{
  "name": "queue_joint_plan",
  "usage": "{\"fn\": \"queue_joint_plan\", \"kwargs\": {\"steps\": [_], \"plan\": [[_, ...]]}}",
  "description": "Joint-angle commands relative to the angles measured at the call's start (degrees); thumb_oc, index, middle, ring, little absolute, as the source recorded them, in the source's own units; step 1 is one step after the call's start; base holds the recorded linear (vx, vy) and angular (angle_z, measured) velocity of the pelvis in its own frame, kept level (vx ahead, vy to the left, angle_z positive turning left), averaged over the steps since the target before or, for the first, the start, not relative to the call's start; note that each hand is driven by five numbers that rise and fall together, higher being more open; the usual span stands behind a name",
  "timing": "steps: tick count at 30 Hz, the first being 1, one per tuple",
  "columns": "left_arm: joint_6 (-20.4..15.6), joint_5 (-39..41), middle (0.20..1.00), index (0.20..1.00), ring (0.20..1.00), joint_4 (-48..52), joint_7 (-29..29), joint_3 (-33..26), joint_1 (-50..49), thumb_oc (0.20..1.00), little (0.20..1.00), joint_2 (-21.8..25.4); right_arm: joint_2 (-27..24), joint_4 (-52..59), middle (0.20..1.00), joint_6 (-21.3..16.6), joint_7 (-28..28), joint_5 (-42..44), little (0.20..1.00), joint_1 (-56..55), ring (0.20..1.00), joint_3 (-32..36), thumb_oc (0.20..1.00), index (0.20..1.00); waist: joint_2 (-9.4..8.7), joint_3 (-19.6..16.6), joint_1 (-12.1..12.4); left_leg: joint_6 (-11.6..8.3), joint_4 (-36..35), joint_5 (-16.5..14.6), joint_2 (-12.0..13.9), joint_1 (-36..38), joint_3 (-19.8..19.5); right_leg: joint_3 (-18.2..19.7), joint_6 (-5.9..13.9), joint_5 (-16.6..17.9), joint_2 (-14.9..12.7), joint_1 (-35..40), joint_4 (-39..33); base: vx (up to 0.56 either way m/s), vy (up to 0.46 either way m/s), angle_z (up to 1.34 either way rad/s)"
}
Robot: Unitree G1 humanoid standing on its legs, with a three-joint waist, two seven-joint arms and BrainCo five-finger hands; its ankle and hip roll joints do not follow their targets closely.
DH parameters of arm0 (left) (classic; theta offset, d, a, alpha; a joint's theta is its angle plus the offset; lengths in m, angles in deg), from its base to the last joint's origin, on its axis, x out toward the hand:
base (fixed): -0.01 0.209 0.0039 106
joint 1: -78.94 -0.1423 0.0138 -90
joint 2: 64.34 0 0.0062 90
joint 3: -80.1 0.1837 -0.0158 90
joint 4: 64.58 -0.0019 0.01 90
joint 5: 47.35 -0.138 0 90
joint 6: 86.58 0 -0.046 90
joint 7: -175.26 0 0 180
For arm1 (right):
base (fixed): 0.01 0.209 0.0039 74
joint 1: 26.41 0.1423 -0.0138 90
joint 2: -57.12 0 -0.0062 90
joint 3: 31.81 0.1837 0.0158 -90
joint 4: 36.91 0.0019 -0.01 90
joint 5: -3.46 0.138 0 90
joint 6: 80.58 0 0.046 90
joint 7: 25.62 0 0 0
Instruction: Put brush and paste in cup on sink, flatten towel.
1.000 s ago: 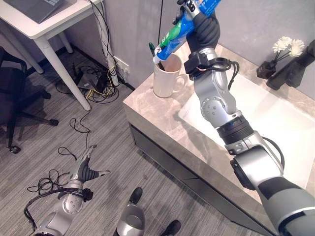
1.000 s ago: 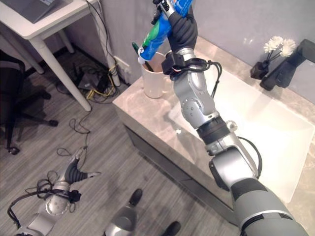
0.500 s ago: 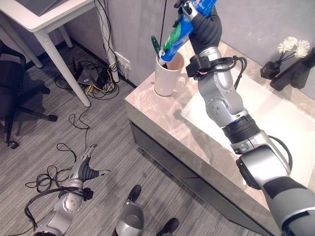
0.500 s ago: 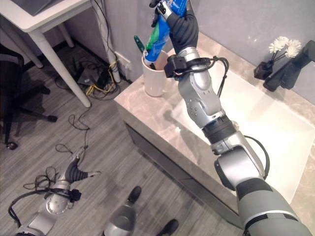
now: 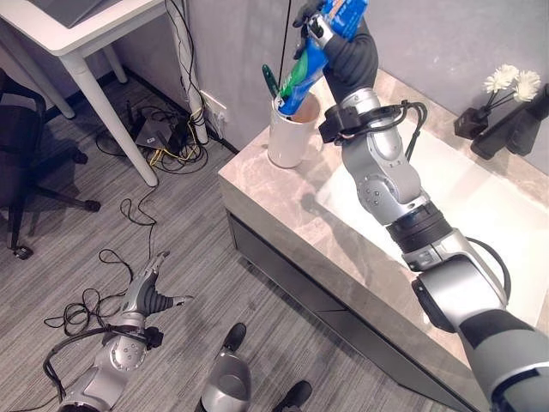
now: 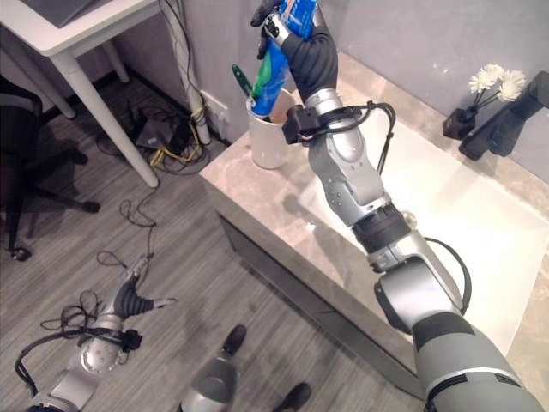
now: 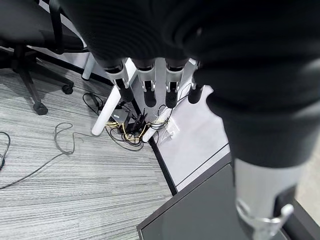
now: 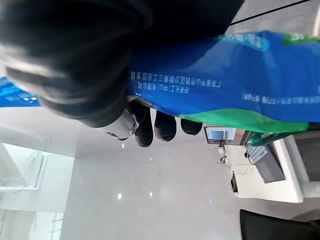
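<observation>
Bench point(image 5: 283, 193): marble top with a white sink basin point(image 5: 480, 215) sunk into it, running from the middle toward the far right end.

Right robot hand point(image 5: 343, 39): raised above the bench's far left corner, fingers clenched round a blue-and-green toothpaste tube point(image 5: 310, 62). The tube tilts steeply, its lower end down inside the cup's mouth, its upper end sticking out past the fingers. In the right wrist view the tube point(image 8: 225, 90) crosses above the dark fingertips point(image 8: 165, 126).

Left robot hand point(image 5: 147, 296): low over the floor, well apart from the bench, fingers relaxed and spread, holding nothing.

Cup point(image 5: 287, 137): white mug, upright on the far left corner of the bench, just beside the sink basin.

Toothbrush point(image 5: 269, 79): green handle poking up from the cup, leaning left, beside the tube.

Small vase of white flowers point(image 5: 506, 86): at the bench's far edge.
</observation>
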Motion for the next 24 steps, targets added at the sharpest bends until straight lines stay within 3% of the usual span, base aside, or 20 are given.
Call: {"fn": "queue_joint_plan", "kwargs": {"steps": [1,9,10,11,24], "plan": [[-1.5,-0.5,1.0,1.0,1.0,1.8,-0.3,-0.2,-0.1,1.0,1.0,1.0,-4.3,5.2,0.2,-1.7,1.5,-2.7,0.2,1.9,0.2,-1.5,0.2,0.2,-1.2,-1.6,-0.1,3.43,-2.8,1.9,-2.4,-0.9,0.8,0.7,3.6,7.3,-5.4,2.8,1.3,0.0,0.0,0.0],[-1.7,-0.8,1.0,1.0,1.0,1.4,-0.2,0.2,0.5,1.0,1.0,0.8,-4.4,4.3,0.2,-1.7,0.7,-5.9,0.2,1.4,0.2,-2.2,0.2,0.2,-1.35,-1.6,-0.3,3.36,-2.8,1.9,-2.5,-1.0,0.7,0.5,3.59,7.4,-5.4,3.0,1.1,0.0,0.0,0.0],[-1.7,-0.8,1.0,1.0,1.0,1.3,-0.2,0.3,0.5,1.0,1.0,0.8,-4.2,4.0,0.235,-1.6,0.9,-6.0,0.235,1.4,0.235,-2.4,0.235,0.235,-1.34,-1.6,-0.3,3.35,-2.8,1.9,-2.5,-1.0,0.7,0.5,3.61,7.4,-5.4,3.0,1.1,0.0,0.0,0.0],[-1.8,-0.9,1.0,1.0,1.0,0.9,-0.2,0.4,0.6,1.0,1.0,0.9,-4.4,3.8,1.0,-1.3,0.2,-7.4,1.0,1.7,1.0,-2.9,1.0,1.0,-1.35,-1.6,-0.3,3.33,-2.8,1.9,-2.5,-1.0,0.7,0.5,3.64,7.5,-5.4,3.0,1.1,0.0,0.0,0.0],[-1.7,-0.6,1.0,1.0,1.0,0.7,-0.6,1.4,1.8,1.0,1.0,1.0,-2.7,1.7,1.0,-1.0,-5.4,-13.8,1.0,3.4,1.0,-1.8,1.0,1.0,-1.08,-1.8,-0.9,3.41,-2.8,1.7,-2.4,-0.7,1.1,0.9,3.68,7.8,-5.4,2.8,1.3,0.0,0.0,0.0]]}}
